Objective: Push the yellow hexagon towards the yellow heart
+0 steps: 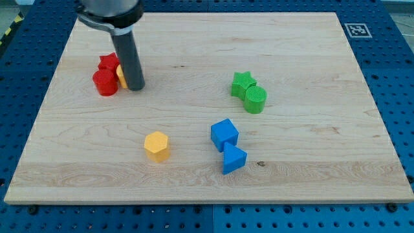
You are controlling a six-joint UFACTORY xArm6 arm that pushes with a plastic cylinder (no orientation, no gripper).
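Rod tip (134, 86): no pincer fitted, resting beside a partly hidden yellow block (120, 77) and two red blocks (105, 83). Yellow hexagon (156, 145): lower centre, well apart from the tip.

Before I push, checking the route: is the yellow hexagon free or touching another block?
Free. The yellow hexagon stands alone on the board, apart from the blue blocks on its right; my tip is far up by the red blocks.
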